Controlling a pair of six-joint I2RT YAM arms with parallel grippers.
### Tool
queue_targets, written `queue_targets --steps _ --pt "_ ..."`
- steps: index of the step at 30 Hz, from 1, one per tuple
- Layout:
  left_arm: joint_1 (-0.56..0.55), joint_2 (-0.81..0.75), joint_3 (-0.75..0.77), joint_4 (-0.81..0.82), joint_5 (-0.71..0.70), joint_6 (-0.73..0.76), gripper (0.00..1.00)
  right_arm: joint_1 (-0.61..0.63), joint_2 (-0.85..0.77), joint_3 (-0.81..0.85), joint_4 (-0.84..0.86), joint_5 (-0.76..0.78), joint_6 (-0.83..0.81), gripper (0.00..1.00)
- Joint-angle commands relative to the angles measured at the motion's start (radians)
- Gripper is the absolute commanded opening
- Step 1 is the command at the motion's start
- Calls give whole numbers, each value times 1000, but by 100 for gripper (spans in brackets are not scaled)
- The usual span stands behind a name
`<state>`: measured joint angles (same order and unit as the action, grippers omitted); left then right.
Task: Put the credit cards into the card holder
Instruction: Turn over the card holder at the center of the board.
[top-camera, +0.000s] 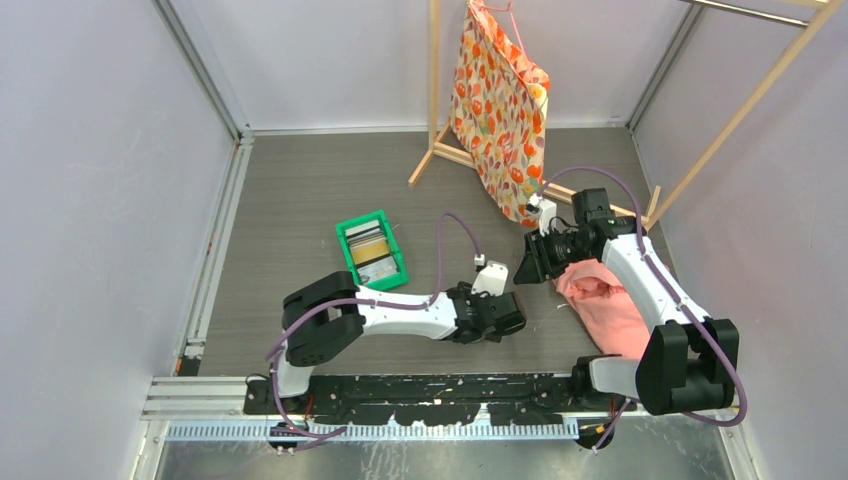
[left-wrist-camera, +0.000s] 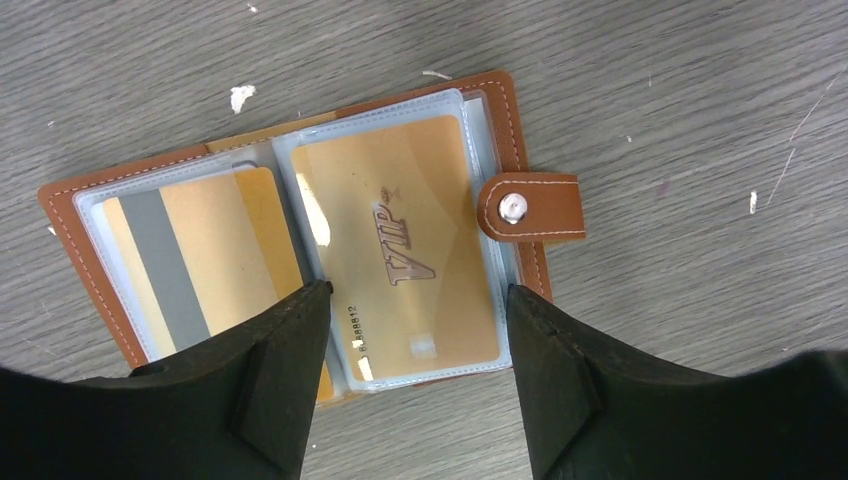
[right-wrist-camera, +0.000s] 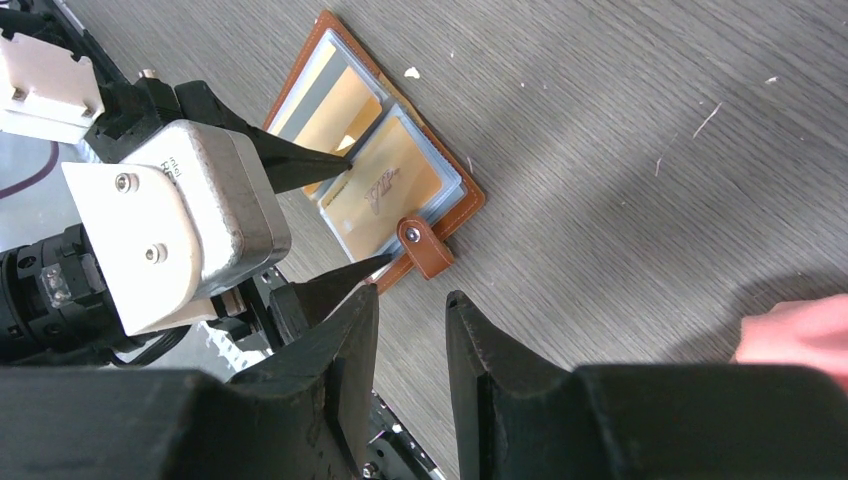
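The card holder (left-wrist-camera: 530, 208), brown leather with a snap tab, lies open and flat on the table. One clear sleeve holds a gold VIP credit card (left-wrist-camera: 400, 240). The sleeve beside it holds a gold card with a grey stripe (left-wrist-camera: 175, 265). My left gripper (left-wrist-camera: 418, 295) is open just above the holder, its fingers straddling the VIP card's sleeve at its near edge. My right gripper (right-wrist-camera: 412, 300) hovers higher beside the holder (right-wrist-camera: 455, 200), slightly open with nothing between its fingers. More credit cards (top-camera: 370, 250) lie in a green bin (top-camera: 346, 232).
A pink cloth (top-camera: 605, 300) lies under the right arm. A wooden rack (top-camera: 436, 90) with a hanging orange-patterned bag (top-camera: 500, 110) stands at the back. Grey walls close in both sides. A black rail (top-camera: 430, 390) runs along the near edge.
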<state>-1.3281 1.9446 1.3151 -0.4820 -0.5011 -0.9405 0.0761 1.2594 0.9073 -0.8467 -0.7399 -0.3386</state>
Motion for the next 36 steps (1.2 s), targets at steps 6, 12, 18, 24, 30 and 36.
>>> queue_targets --steps 6,12,18,24,30,36 --pt "4 -45 -23 -33 -48 -46 59 -5 -4 36 2 -3 -5 36" --pt "8 -112 -87 22 -45 -50 54 -5 -3 36 1 -5 -7 36" --pt "25 -184 -166 97 -27 -49 51 -6 -3 38 -7 -23 -16 36" --pt "63 -255 -271 218 44 -51 49 -4 -3 43 -25 -145 -29 36" --pt "84 -312 -319 269 96 46 50 24 69 68 -51 -300 -9 36" --pt "130 -452 -469 503 284 269 62 124 205 79 39 -337 190 32"
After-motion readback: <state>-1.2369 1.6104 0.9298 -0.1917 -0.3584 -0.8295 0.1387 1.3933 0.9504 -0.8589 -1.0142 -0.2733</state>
